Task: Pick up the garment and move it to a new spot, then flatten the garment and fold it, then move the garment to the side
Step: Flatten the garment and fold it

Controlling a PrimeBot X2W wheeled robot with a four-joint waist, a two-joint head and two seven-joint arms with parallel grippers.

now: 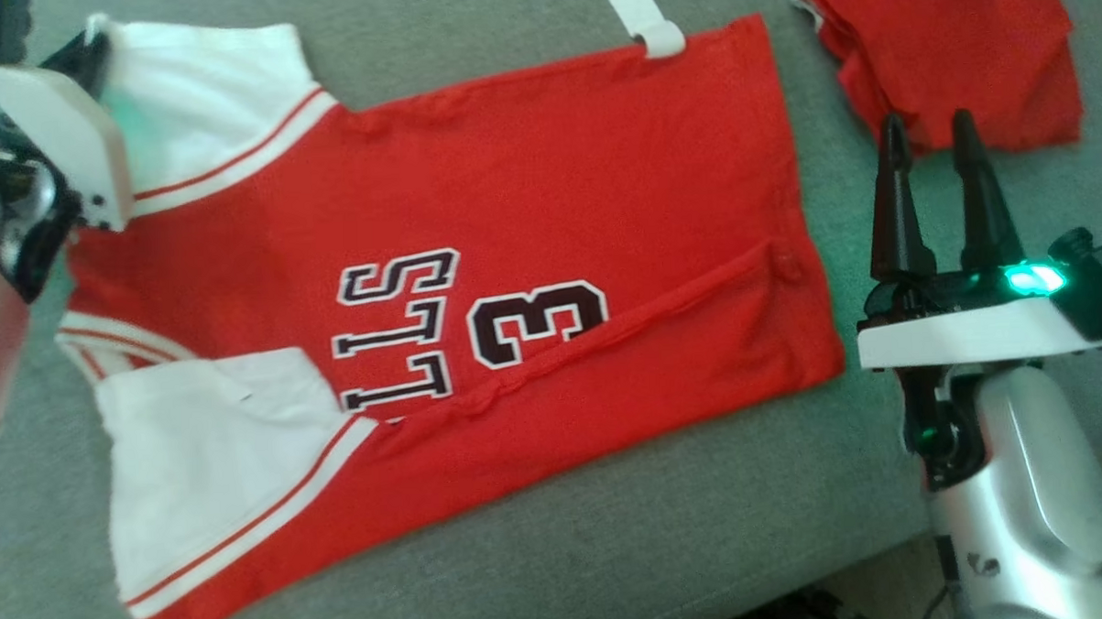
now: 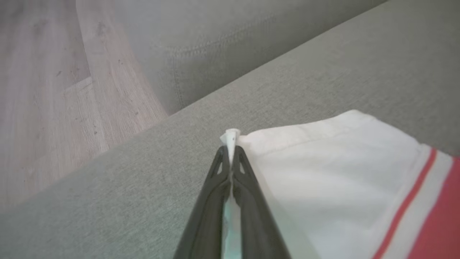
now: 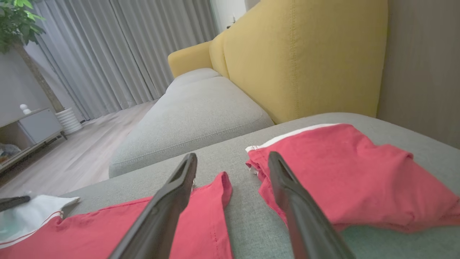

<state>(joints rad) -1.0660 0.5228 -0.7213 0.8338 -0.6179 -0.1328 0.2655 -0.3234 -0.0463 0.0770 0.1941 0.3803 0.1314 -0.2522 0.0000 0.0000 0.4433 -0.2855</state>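
The red knit jersey [image 1: 529, 191], with blocky black-and-white lettering and thin striped trim, lies spread flat on the grey woven sofa cushion [image 1: 614, 527]. Its lower edge is folded over in a long diagonal crease. My left claw [image 2: 230, 151] is pressed together on the corner of one white sleeve [image 2: 323, 172], and a nub of soft cloth pokes out past the dark tips. My right claw [image 1: 927, 122] hangs spread just beyond the hem, touching nothing. A rumpled red cloth [image 1: 954, 39] lies near it on the same cushion. Behind stands a mustard-yellow padded backrest [image 3: 305, 61]. Pale wood flooring [image 2: 43, 90] runs beside the sofa.
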